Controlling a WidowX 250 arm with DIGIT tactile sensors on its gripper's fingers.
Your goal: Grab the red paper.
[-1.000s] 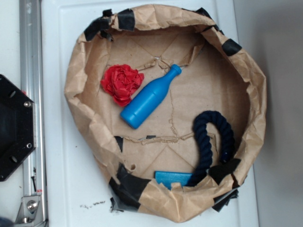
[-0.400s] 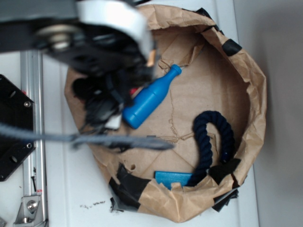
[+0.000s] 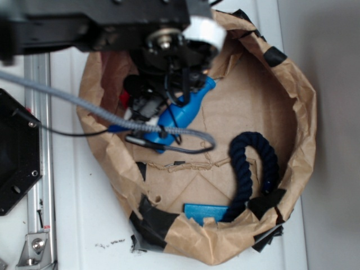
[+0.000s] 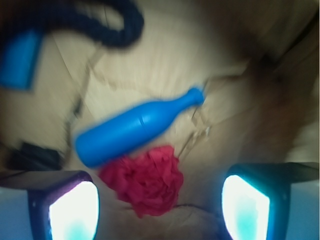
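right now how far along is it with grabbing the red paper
Done: the arm is over the basket, and the gripper sits open with the red paper between its fingers in the wrist view. In hand: lining up beside the blue bottle. Left: lower, close, lift; nothing is gripped.

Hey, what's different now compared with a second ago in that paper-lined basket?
The arm swung in from the left and now hangs over the red paper, hiding most of it in the exterior view. The gripper is open around it, nothing taken hold of. The blue bottle, the dark rope and the blue block stayed put.
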